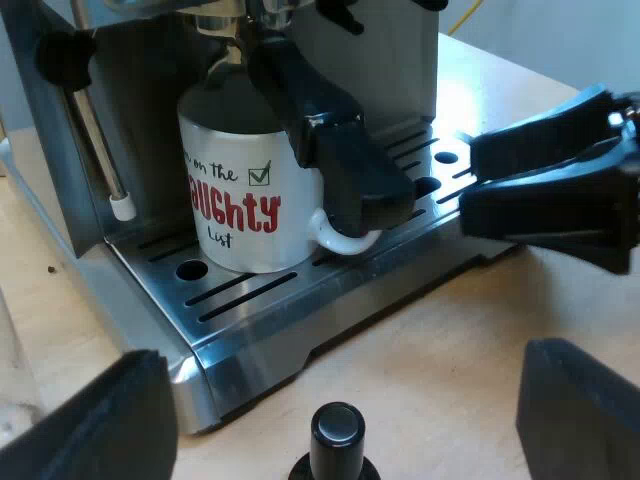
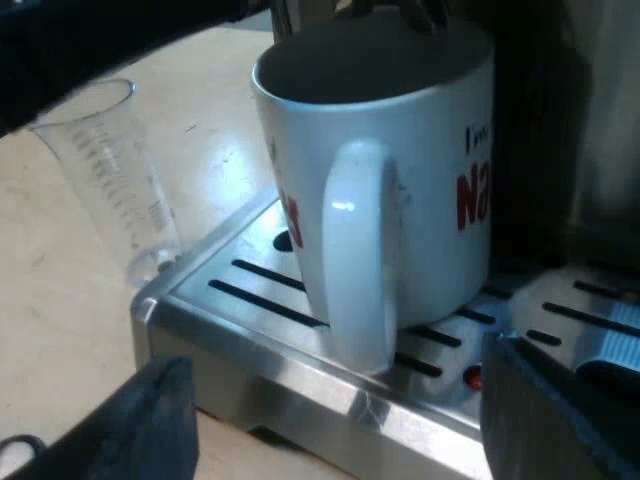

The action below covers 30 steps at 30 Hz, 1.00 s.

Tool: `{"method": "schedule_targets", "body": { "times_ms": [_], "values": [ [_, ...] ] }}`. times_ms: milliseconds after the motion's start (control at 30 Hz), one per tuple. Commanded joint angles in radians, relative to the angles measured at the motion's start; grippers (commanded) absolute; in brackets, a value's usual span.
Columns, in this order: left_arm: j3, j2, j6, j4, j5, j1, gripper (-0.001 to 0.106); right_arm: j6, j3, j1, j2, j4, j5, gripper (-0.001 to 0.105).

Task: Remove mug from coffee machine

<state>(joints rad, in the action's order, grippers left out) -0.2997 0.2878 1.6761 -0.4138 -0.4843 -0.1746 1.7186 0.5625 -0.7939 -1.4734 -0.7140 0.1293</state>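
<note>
Most of the handle of the mug (image 1: 240,200) is hidden behind the holder's dark handle (image 1: 340,150). The tamper (image 1: 337,440) is cut off below its black knob by the view's edge.

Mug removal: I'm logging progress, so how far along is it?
Done: the right gripper is open and faces the mug at its handle. In hand: the approach, with nothing gripped yet and its fingers apart from the handle. Left: grip, lift the mug off the drip tray and carry it clear. The left gripper is open near a tamper.
</note>
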Motion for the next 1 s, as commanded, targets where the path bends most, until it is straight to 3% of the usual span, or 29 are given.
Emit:
{"method": "schedule_targets", "body": {
  "times_ms": [33, 567, 833, 1000],
  "values": [
    [-0.001, -0.001, 0.01, 0.016, -0.007, -0.005, 0.072, 0.004, 0.0, -0.002, -0.044, -0.058, 0.013, 0.062],
    [-0.001, -0.001, 0.01, 0.016, -0.007, -0.005, 0.072, 0.004, 0.005, -0.002, -0.275, -0.381, 0.028, 0.062],
    [-0.001, -0.001, 0.01, 0.016, -0.007, -0.005, 0.072, 0.012, 0.076, -0.002, -0.323, -0.388, 0.028, 0.062],
    [-0.001, -0.001, 0.01, 0.016, -0.007, -0.005, 0.072, 0.012, 0.14, 0.0, -0.354, -0.336, 0.101, 0.062]
  ]
}}
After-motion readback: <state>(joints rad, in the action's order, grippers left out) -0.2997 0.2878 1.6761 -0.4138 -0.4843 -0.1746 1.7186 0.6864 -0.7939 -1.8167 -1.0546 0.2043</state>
